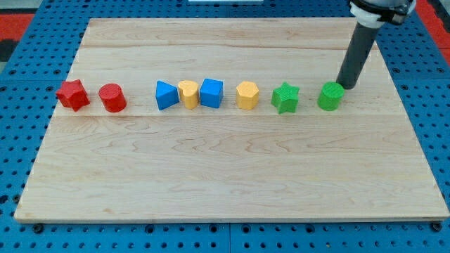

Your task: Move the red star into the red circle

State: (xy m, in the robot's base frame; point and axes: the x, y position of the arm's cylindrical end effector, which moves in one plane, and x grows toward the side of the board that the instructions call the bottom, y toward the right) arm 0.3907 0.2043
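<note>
We are resting my tip (344, 86), holding nothing, just beside the green circle (330, 96), far right. The red star (72, 94), seemingly light and rigid, is sitting just left of the red circle (112, 98); we are judging its left side best for pushing.

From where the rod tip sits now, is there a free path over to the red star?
Probably yes. My tip is beside the green cylinder at the view's right; the red star is far left. The row of blocks lies between, but bare board above and below allows a detour.

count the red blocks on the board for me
2, both at the view's left end of the row: the red star outermost, the red circle just right of it. None looks hidden.
</note>
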